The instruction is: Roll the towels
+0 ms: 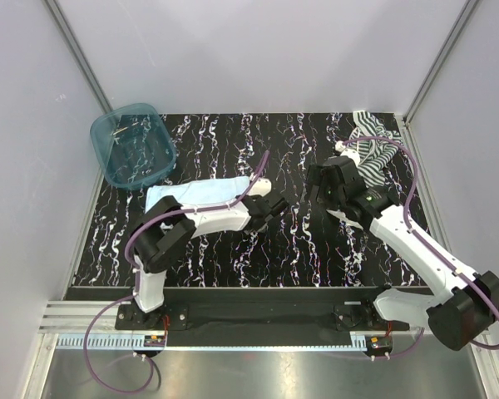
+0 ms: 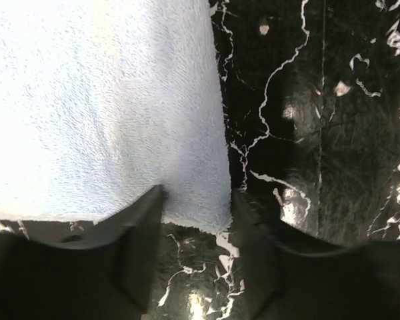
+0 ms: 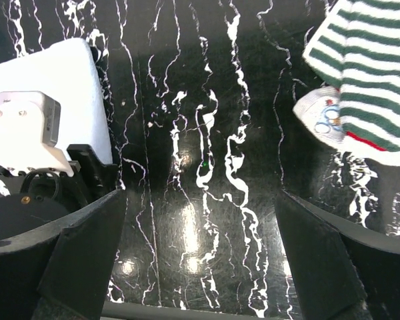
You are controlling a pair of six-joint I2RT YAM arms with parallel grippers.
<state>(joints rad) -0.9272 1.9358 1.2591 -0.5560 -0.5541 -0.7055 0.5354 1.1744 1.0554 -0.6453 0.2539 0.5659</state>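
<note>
The pale blue towel (image 1: 201, 194) lies flat on the black marbled table, left of centre. My left gripper (image 1: 269, 204) is down at the towel's right end. In the left wrist view its jaws (image 2: 197, 200) stand partly apart, with a corner of the blue towel (image 2: 107, 107) lying flat between the fingertips and not visibly pinched. The green-and-white striped towel (image 1: 368, 148) lies crumpled at the back right corner. My right gripper (image 1: 329, 179) hovers just left of it, wide open (image 3: 200, 247) over bare table. The striped towel (image 3: 373, 80) lies beyond its right finger.
A teal plastic basin (image 1: 133, 145) stands at the back left corner of the table. White walls close in the table on three sides. The left arm's white wrist (image 3: 27, 127) shows at the left of the right wrist view.
</note>
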